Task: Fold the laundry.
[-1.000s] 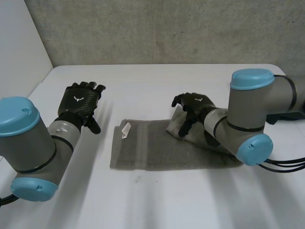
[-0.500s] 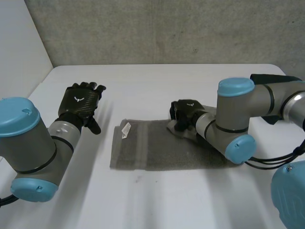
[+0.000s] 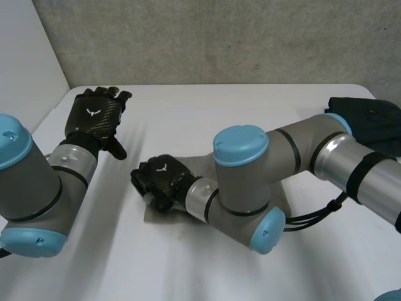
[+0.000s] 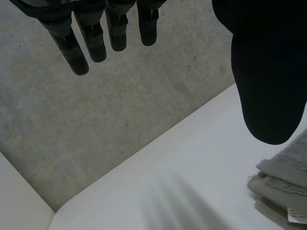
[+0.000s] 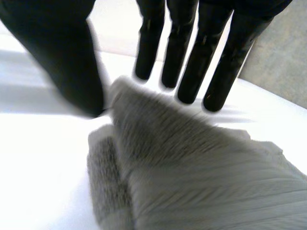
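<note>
The left hand hangs over the far left part of the table with its fingers straight and spread, holding nothing. It is well apart from the grey towel, whose stacked edge shows beside its thumb in the left wrist view.

The right hand is at the towel's left end, with its arm lying across the rest of the cloth. In the right wrist view a top layer rises from a lower one and runs up into the gap between the thumb and the straight fingers. It looks pinched there.

The step in hand seems to be the fold of one end over the other. The next move calls for laying the held edge level on the lower edge, then letting go without dragging it. A dark cloth lies at the far right of the table.
</note>
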Tool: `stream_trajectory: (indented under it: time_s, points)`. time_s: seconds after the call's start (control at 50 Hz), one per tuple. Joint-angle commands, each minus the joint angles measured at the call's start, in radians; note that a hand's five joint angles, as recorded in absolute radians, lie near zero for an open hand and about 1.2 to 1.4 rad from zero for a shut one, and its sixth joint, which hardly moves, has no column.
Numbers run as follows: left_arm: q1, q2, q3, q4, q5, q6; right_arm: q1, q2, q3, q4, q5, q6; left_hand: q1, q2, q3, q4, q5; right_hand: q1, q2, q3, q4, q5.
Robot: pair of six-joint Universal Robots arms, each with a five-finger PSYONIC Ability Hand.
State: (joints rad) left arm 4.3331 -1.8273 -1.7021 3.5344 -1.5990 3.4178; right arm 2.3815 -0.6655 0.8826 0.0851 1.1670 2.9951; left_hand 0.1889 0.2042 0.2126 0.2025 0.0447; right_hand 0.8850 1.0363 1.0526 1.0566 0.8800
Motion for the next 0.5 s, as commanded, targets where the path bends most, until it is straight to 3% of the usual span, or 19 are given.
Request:
stream_trajectory:
  time_s: [0.02, 0.12, 0.18, 0.26, 0.38, 0.46, 0.5]
  points:
    - [-0.027, -0.010, 0.002, 0.000, 0.004, -0.015, -0.041, -0.051, 0.048, 0.009, 0.140, -0.054, -0.014, -0.030, -0.038, -0.028, -0.045, -0.710, -0.862, -0.878, -0.882, -0.880]
    - [-0.078, -0.010, 0.016, 0.000, 0.008, -0.045, -0.119, -0.283, 0.266, -0.014, 0.174, -0.057, -0.014, -0.030, -0.038, -0.028, -0.045, -0.710, -0.862, -0.878, -0.882, -0.880]
    - [-0.131, -0.021, 0.025, 0.000, 0.034, -0.051, -0.197, -0.354, 0.399, -0.024, 0.184, -0.073, -0.014, -0.030, -0.038, -0.028, -0.045, -0.710, -0.862, -0.878, -0.882, -0.880]
    - [-0.183, -0.105, 0.045, -0.002, 0.097, -0.040, -0.274, -0.370, 0.554, -0.056, 0.175, -0.085, -0.005, -0.020, -0.029, -0.018, -0.035, -0.710, -0.862, -0.878, -0.882, -0.880]
    - [-0.205, -0.234, 0.116, -0.031, 0.096, -0.009, -0.347, -0.436, 0.759, -0.209, 0.186, -0.151, 0.001, -0.014, -0.023, -0.013, -0.029, -0.710, -0.862, -0.878, -0.882, -0.880]
    - [-0.205, -0.299, 0.145, -0.064, 0.065, 0.043, -0.380, -0.444, 0.837, -0.266, 0.188, -0.214, 0.004, -0.011, -0.020, -0.010, -0.026, -0.492, -0.644, -0.660, -0.664, -0.662]
    - [-0.205, -0.331, 0.165, -0.084, 0.010, 0.077, -0.384, -0.444, 0.858, -0.277, 0.186, -0.238, 0.004, -0.011, -0.020, -0.010, -0.026, -0.342, -0.494, -0.510, -0.514, -0.512]
